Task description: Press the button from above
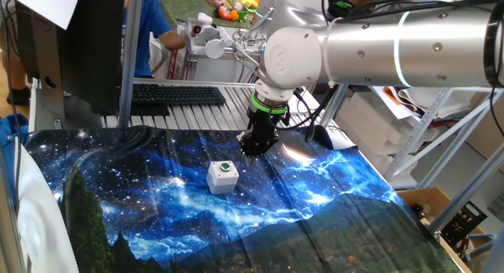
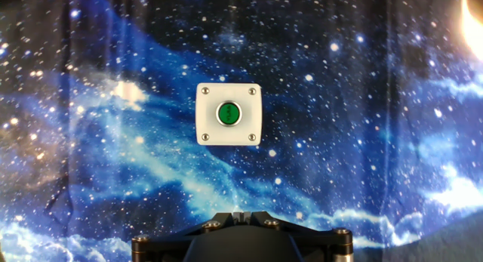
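Gripper (image 1: pixel 253 153) shut (above cloth); button (image 2: pixel 229 113) unpressed.

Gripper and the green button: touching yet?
Apart. In the fixed view the gripper hangs above the cloth, beside the button, with cloth visible between them. The hand view shows the button uncovered, well ahead of the gripper.

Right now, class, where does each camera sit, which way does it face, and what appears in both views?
Fixed view: beside the table, looking down across the starry blue cloth; shows the silver arm and its fingers.
Hand view: on the hand, looking straight down; the black gripper's closed fingertips show at the bottom edge.
Shared: the light-grey box with its round green button, and the cloth.
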`<state>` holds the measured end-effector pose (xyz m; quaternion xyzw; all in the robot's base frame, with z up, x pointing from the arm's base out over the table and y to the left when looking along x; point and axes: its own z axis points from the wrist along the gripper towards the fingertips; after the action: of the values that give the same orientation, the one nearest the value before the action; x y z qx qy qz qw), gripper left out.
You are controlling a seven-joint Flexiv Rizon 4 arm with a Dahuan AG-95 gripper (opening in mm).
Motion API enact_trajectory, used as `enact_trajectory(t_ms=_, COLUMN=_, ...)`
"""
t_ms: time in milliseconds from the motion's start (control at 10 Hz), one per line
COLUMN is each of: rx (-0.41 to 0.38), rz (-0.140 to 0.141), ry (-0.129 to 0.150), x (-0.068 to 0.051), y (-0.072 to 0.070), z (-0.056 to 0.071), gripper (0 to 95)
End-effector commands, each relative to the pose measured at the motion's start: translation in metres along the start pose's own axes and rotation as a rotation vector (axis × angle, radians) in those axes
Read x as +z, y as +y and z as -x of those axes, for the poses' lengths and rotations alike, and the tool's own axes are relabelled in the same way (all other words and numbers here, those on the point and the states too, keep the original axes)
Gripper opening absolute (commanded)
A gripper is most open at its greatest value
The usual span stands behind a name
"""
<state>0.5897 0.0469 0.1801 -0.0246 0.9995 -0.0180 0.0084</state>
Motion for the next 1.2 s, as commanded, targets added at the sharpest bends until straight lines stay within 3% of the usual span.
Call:
enact_trajectory(t_ms=100, rx=0.000, rz=0.002, ry=0.004, x=0.0000, y=0.0010, z=0.0005, gripper=0.0)
enact_trajectory(t_ms=1200, rx=0.012, rz=0.000, ry=0.005, x=0.0028, y=0.0018, z=0.0011, gripper=0.0)
